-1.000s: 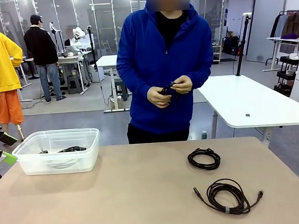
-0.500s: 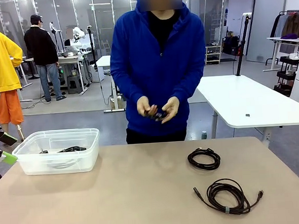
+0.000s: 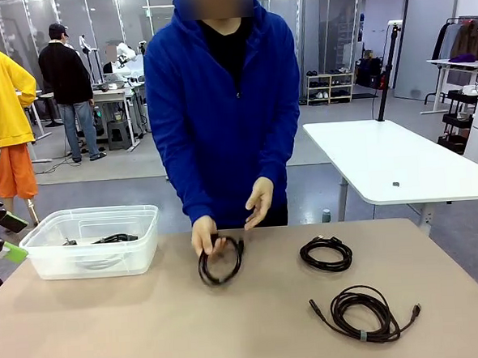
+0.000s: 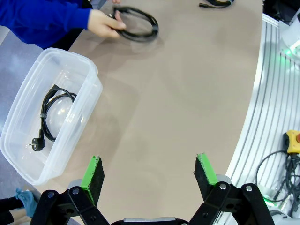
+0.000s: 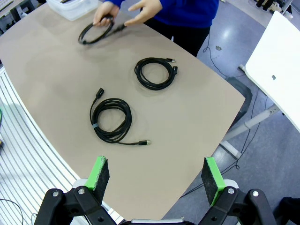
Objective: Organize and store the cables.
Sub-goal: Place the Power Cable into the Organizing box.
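Bin (image 3: 93, 245): one cable (image 4: 51, 115) is stored.
Person's hand (image 3: 203, 234): middle coil (image 3: 220, 261) is held.
Right: far coil (image 3: 325, 253), near coil (image 3: 362, 313) are left out.
Grippers: left gripper (image 4: 149, 161), right gripper (image 5: 155, 163) are spread, empty.

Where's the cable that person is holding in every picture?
Front view: held cable at table middle, right of the clear bin.
Left wrist view: cable top middle, above the bin.
Right wrist view: cable top left, below the bin.
Shared landmark: the clear bin.
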Tool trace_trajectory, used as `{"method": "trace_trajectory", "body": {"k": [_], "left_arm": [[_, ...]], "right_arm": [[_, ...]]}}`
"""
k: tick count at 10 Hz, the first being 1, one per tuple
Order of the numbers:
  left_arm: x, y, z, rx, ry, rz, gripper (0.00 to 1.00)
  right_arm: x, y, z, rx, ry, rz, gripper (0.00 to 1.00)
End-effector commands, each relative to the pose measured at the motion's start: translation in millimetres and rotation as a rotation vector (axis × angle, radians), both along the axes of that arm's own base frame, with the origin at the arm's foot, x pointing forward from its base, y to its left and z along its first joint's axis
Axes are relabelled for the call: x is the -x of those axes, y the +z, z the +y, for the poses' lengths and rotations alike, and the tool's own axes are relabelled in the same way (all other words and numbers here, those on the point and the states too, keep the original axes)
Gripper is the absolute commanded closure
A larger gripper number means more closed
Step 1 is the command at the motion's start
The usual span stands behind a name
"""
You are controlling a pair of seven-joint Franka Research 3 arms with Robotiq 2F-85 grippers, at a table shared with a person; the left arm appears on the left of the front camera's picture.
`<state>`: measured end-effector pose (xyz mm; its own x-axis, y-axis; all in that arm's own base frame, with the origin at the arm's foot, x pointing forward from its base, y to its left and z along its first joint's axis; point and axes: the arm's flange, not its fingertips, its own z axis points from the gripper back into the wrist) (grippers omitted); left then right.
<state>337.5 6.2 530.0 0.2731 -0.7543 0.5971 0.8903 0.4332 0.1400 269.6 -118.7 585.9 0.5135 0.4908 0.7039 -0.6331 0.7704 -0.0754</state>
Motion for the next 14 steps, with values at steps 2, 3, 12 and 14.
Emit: {"method": "trace_trajectory", "body": {"k": [2,3,12,14], "left_arm": [[1.3,-0.4,-2.1,-0.004,0.012,0.006,0.02],[1.3,-0.4,-2.1,-0.004,0.012,0.006,0.02],[1.3,-0.4,-2.1,-0.004,0.012,0.006,0.02],[5.1,17.0,-38.1,-0.103,-0.104,-0.043,0.02]], "right_arm": [[-0.3,-1.1,-1.7,0.002,0.010,-0.004,0.00],[-0.3,-1.1,-1.7,0.002,0.010,-0.004,0.00],[-0.3,-1.1,-1.7,0.002,0.010,-0.004,0.00],[-0.3,-1.1,-1.7,0.002,0.010,-0.004,0.00]]}}
